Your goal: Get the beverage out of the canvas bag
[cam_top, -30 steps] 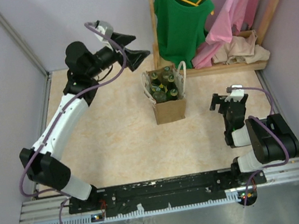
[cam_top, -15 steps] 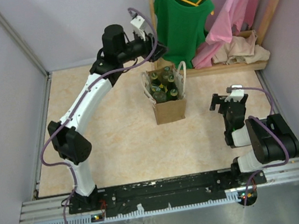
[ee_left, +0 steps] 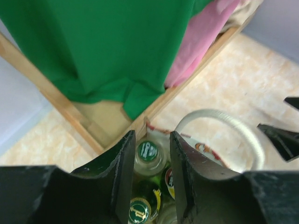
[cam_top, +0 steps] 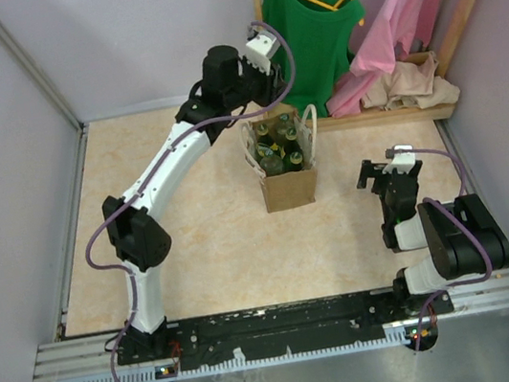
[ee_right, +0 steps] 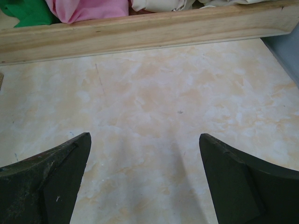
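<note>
Approach step. Left gripper [ee_left: 152, 136] hovers above the canvas bag [cam_top: 290, 188], fingers narrowly parted, holding nothing, framing one green-capped beverage bottle [ee_left: 147, 151] that stands inside the bag (among several). The next move likely calls for a straight descent past the bag's white handle [ee_left: 219, 116], then closing on the neck. Right gripper [ee_right: 145, 144] is well to the bag's right, spread wide, empty.

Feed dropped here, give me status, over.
Left gripper open, above canvas bag. Right gripper open, away from bag. Bottles in bag, none gripped. White handle close by.
</note>
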`<state>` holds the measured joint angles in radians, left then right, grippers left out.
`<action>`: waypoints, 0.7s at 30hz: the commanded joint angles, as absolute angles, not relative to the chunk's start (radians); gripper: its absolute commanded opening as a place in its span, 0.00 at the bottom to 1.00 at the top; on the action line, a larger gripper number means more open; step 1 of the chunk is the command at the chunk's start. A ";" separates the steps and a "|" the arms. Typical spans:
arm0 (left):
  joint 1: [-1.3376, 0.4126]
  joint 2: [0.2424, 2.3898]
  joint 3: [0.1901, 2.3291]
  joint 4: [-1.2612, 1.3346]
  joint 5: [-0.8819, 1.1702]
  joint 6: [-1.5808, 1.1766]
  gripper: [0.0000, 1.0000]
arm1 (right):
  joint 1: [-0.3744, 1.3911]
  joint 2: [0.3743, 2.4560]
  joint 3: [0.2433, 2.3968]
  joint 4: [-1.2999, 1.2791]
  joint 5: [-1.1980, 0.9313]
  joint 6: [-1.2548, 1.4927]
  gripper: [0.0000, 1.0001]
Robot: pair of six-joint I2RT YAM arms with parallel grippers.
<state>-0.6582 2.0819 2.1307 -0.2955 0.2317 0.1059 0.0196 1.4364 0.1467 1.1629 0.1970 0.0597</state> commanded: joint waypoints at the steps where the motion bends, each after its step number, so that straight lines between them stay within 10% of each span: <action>1: -0.668 2.066 2.092 -0.323 0.180 0.129 0.43 | 0.028 1.442 0.179 1.219 0.203 0.044 0.99; 21: -0.675 1.840 1.679 -0.160 -0.063 0.109 0.53 | 0.029 1.442 0.179 1.218 0.204 0.044 0.99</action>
